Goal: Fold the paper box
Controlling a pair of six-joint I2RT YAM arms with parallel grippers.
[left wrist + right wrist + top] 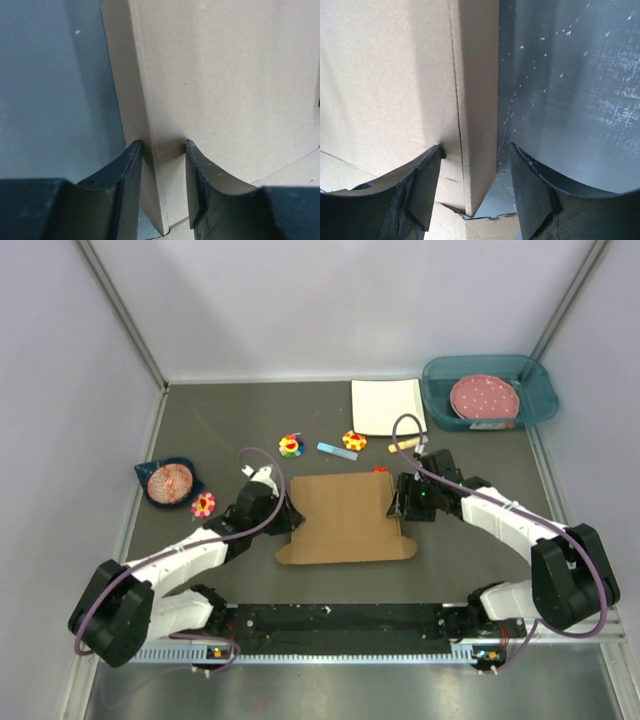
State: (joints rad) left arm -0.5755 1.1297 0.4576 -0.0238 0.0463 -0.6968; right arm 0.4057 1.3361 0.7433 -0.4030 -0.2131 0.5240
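The paper box is a brown cardboard box with standing sides in the middle of the table, with its near flap lying towards the arms. My left gripper is at its left edge and my right gripper at its right edge. In the left wrist view the left gripper is open and straddles the raised left side flap; one finger is outside it and the other rests on the main panel. The right gripper is open around the raised right side flap, with a gap to the outer finger.
A white square plate lies behind the box, and a teal bin with a pink plate is at the back right. Flower toys, a blue stick and a yellow piece lie near the far edge. A dark bowl sits at left.
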